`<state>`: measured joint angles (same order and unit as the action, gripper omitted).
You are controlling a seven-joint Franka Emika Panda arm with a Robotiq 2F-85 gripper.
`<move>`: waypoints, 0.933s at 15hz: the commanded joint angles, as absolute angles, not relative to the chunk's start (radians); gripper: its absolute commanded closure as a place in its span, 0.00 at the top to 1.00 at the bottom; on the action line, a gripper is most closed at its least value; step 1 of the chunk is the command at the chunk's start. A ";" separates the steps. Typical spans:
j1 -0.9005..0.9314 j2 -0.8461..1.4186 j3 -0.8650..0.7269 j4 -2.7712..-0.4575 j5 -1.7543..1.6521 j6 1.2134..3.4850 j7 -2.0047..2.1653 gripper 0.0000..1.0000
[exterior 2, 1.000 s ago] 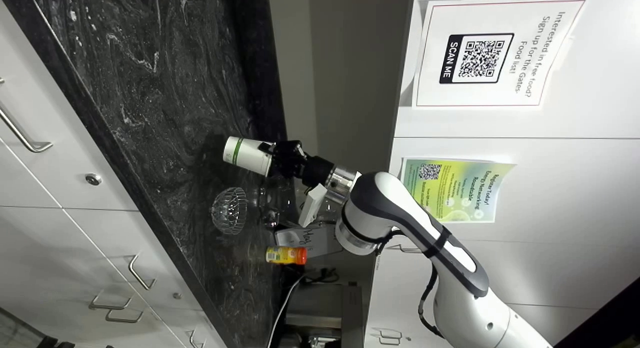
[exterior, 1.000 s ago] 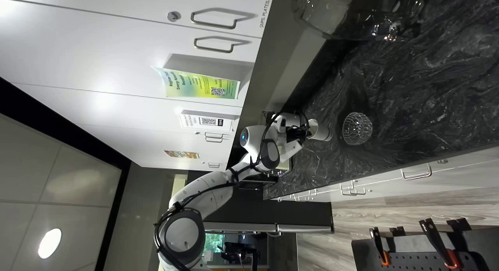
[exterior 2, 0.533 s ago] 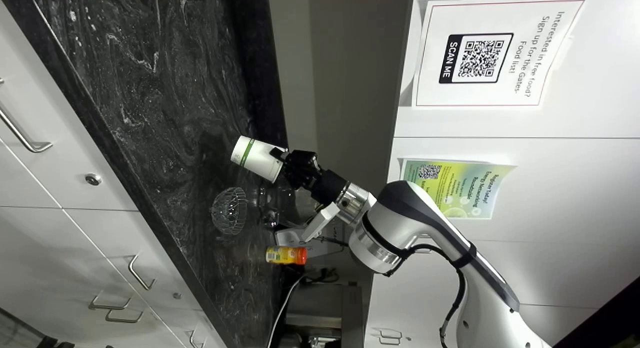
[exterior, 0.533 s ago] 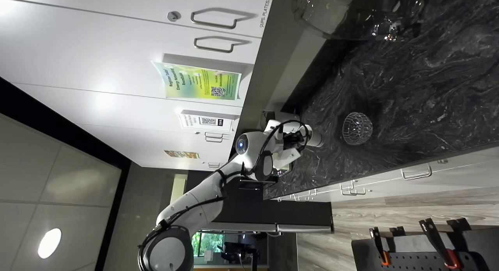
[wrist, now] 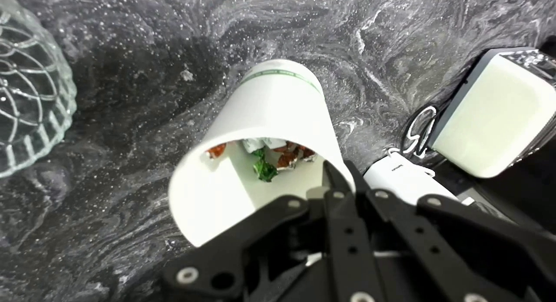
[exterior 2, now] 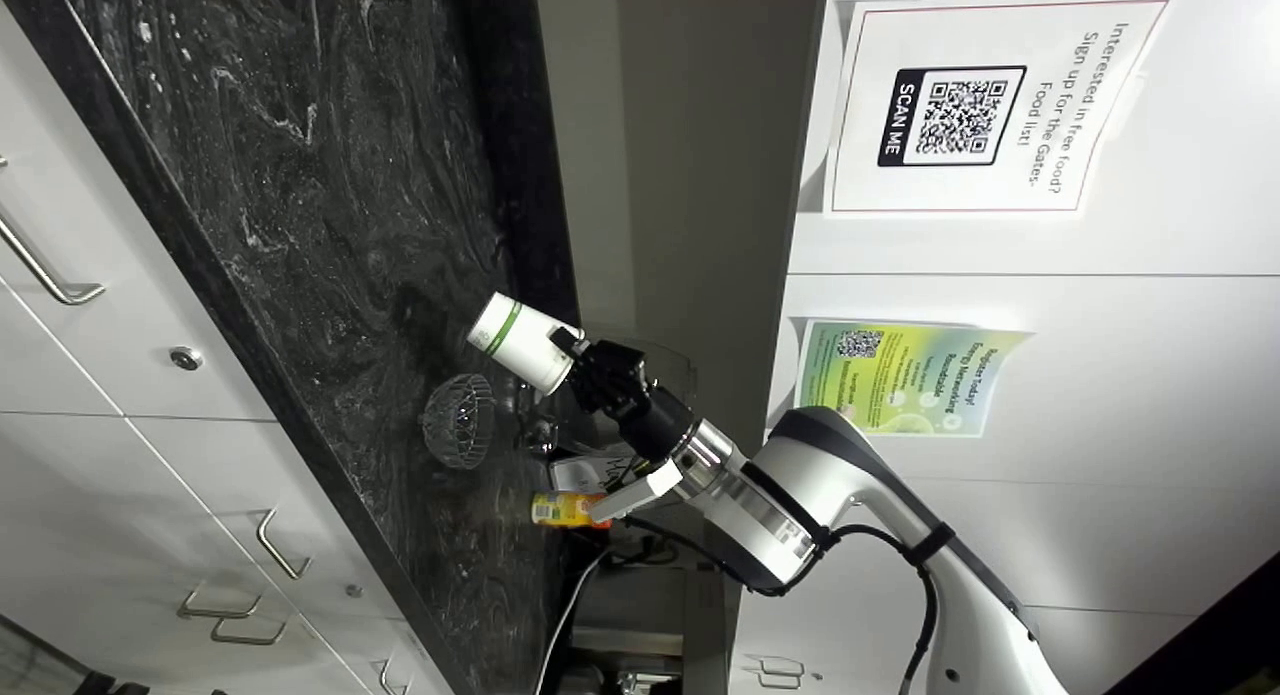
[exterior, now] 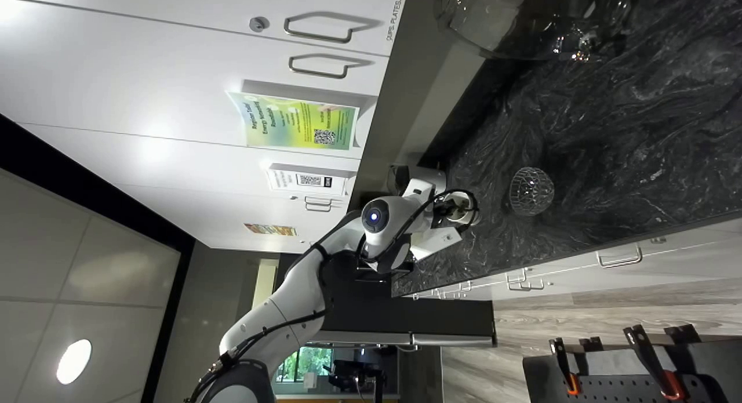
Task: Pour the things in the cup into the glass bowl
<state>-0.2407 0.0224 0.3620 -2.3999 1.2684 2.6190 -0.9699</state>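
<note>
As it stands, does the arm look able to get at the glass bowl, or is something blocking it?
Probably yes: the gripper holds the white cup by its wall, and in the wrist view only counter shows between it and the glass bowl, with no obstacle visible.

Smooth papery cup (wrist: 280,106), glossy ridged glass bowl (exterior 2: 458,425), polished stone-look counter (wrist: 130,224), metal cupboard handles (exterior: 317,37).

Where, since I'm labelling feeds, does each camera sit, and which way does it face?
In an exterior view: near large clear glassware, looking along the counter; arm shows.
In an exterior view: before the counter, angled toward the upper cabinets; arm shows.
Wrist view: behind the end effector, which shows, looking into the cup.
Both exterior views share the glass bowl, cup, arm and green flyer.
</note>
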 commanded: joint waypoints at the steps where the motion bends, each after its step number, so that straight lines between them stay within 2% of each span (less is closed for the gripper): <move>1: -0.167 -0.028 0.211 -2.448 1.349 2.505 -1.039 0.01; 7: -0.130 0.002 0.028 -2.447 1.366 2.336 -1.041 0.01; 10: -0.124 0.008 -0.016 -2.442 1.371 2.266 -1.044 0.01; 14: -0.114 0.014 -0.027 -2.440 1.339 2.288 -1.019 0.03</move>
<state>-0.1393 0.0141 -0.0005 -2.4405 1.3410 2.2893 -1.0214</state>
